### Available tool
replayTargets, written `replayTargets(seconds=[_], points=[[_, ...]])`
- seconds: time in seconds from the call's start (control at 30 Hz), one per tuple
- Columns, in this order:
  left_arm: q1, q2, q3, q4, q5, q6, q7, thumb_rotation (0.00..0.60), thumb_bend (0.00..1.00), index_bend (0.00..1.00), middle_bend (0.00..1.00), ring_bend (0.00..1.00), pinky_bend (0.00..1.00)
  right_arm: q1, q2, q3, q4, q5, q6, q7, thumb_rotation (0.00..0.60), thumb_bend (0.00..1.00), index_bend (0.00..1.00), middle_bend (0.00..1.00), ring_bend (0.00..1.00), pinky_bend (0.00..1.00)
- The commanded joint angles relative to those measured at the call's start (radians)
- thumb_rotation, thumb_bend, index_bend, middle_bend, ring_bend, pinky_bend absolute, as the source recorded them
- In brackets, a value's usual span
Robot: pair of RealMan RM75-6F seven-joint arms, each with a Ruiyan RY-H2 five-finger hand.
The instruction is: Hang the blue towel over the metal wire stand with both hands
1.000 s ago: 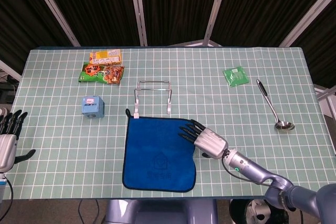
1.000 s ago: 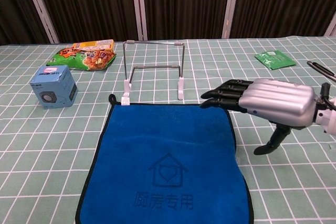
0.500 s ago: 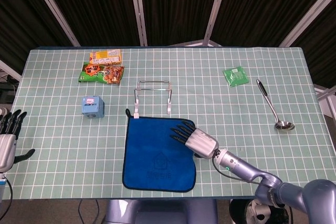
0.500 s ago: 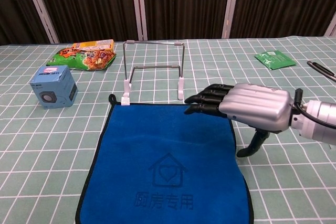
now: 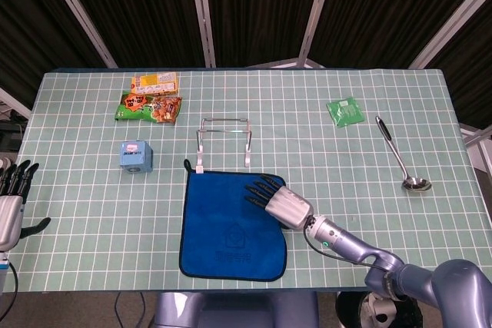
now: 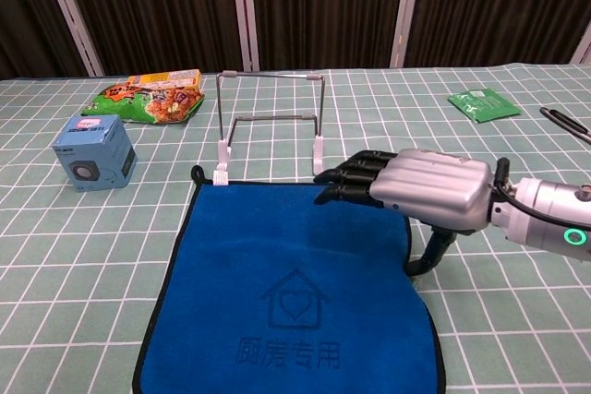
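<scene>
The blue towel (image 5: 231, 224) (image 6: 286, 292) lies flat on the table's near side, with a house logo on it. Just behind its far edge stands the metal wire stand (image 5: 224, 140) (image 6: 270, 122), upright and bare. My right hand (image 5: 275, 199) (image 6: 411, 189) hovers palm down over the towel's far right corner, fingers stretched out toward the left and thumb hanging down at the towel's right edge, holding nothing. My left hand (image 5: 11, 201) shows only in the head view, at the table's left edge, fingers spread and empty, far from the towel.
A small blue cube (image 5: 135, 155) (image 6: 92, 152) sits left of the stand. Snack packets (image 5: 150, 99) (image 6: 152, 97) lie at the far left, a green sachet (image 5: 344, 110) (image 6: 483, 103) and a metal ladle (image 5: 401, 156) at the right.
My right hand has slid leftward over the towel's far right corner, its fingertips now further onto the cloth. The towel, stand and left hand have not moved.
</scene>
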Motion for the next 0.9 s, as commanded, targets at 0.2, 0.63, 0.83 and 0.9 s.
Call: replayTargets(seconds=[0.2, 0.63, 0.83, 0.9], points=[[-0.002, -0.003, 0.000, 0.002, -0.003, -0.003, 0.005, 0.600, 0.00, 0.00, 0.00, 0.00, 0.00, 0.002, -0.014, -0.008, 0.009, 0.004, 0.027, 0.046, 0.600, 0.34, 0.36, 0.00, 0.00, 0.00], [-0.004, -0.005, 0.001, 0.003, -0.007, -0.007, 0.011, 0.600, 0.00, 0.00, 0.00, 0.00, 0.00, 0.008, -0.046, -0.014, 0.034, 0.005, 0.058, 0.066, 0.600, 0.53, 0.60, 0.00, 0.00, 0.00], [-0.006, -0.007, 0.001, 0.007, -0.009, -0.010, 0.011, 0.600, 0.00, 0.00, 0.00, 0.00, 0.00, 0.006, -0.057, -0.021, 0.046, 0.014, 0.067, 0.084, 0.600, 0.55, 0.61, 0.00, 0.00, 0.00], [-0.006, -0.008, 0.002, 0.007, -0.009, -0.010, 0.012, 0.600, 0.00, 0.00, 0.00, 0.00, 0.00, 0.005, -0.058, -0.022, 0.048, 0.015, 0.070, 0.086, 0.600, 0.55, 0.62, 0.00, 0.00, 0.00]])
